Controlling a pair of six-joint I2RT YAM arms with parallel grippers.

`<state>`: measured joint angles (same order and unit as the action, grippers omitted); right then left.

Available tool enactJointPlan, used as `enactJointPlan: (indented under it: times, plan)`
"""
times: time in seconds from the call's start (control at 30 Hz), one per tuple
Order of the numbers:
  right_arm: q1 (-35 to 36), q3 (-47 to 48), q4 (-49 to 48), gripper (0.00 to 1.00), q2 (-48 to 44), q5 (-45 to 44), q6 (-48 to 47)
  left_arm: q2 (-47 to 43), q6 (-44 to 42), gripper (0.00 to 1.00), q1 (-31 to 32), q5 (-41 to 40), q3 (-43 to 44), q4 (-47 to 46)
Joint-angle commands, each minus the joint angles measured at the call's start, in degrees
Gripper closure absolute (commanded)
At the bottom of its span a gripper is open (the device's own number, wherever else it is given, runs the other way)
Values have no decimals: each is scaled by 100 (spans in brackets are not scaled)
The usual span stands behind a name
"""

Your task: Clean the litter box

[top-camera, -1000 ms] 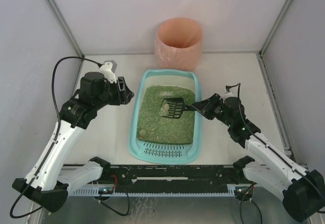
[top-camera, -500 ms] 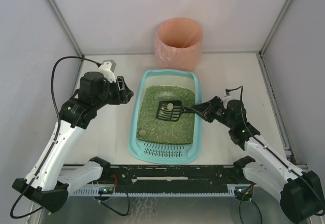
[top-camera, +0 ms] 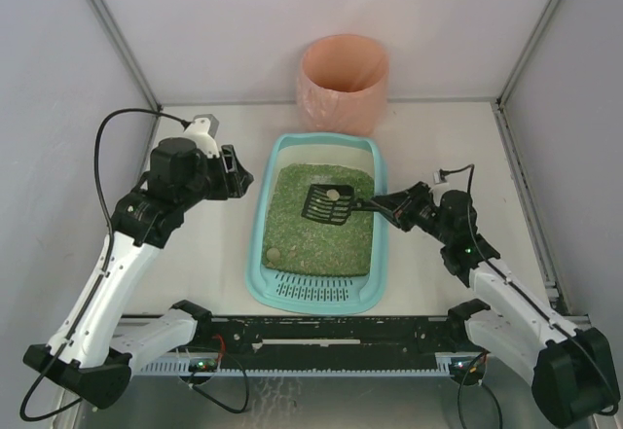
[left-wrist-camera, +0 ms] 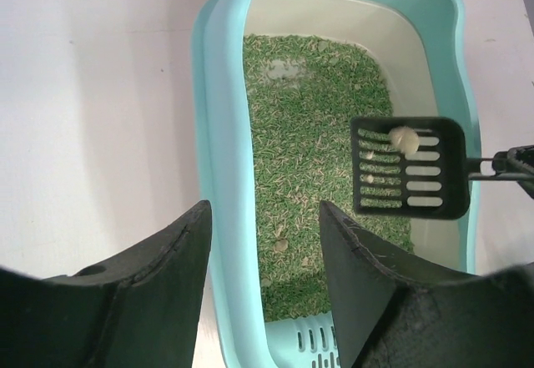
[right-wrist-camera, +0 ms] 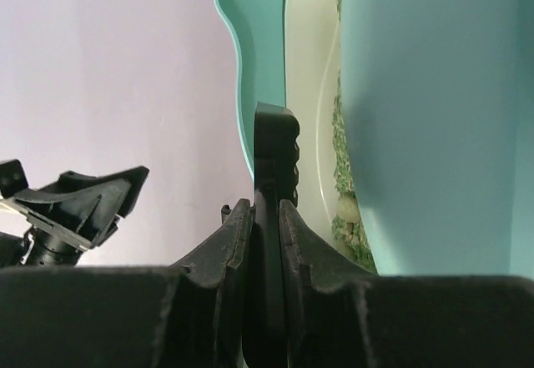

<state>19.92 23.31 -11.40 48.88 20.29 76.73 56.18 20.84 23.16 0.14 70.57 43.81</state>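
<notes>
The teal litter box (top-camera: 382,254) lies mid-table, green-brown granules inside, its slotted grate (top-camera: 313,290) at the near end. My right gripper (top-camera: 382,204) is shut on the handle of a black slotted scoop (top-camera: 329,204), held above the granules with a pale clump (top-camera: 333,195) on it. The scoop also shows in the left wrist view (left-wrist-camera: 409,178) with its clump (left-wrist-camera: 405,139). A second clump (top-camera: 274,254) lies in the granules at the near left. My left gripper (top-camera: 237,178) is open, above the box's left rim (left-wrist-camera: 219,176). In the right wrist view the fingers (right-wrist-camera: 236,233) clamp the scoop handle (right-wrist-camera: 272,176).
A round pink-orange bin (top-camera: 343,83) stands behind the litter box against the back wall. Grey walls close the table at left, right and back. A black rail (top-camera: 321,337) runs along the near edge between the arm bases.
My right gripper has kept the scoop in about the same place above the granules, with a clump on it. The left arm has barely moved.
</notes>
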Motion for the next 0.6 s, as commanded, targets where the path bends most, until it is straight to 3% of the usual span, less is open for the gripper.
enactJointPlan:
  times: [0.0, 0.13, 0.27, 0.4, 0.57]
  plan:
    - [-57, 349, -13, 100, 96, 373, -291, -175, 1, 41, -87, -167, 202, -189]
    - [-399, 44, -284, 100, -230, 38, 68, -241, -35, 41, -94, -280, 189, -201]
    - [-136, 821, 96, 100, 331, 583, -518, -242, -53, 41, -122, -236, 107, -224]
    - [-374, 985, 349, 100, 155, 125, -327, -249, -31, 41, -157, -243, 64, -278]
    - [-393, 1846, 872, 100, 409, -437, -279, -302, -27, 41, -215, -206, -30, -309]
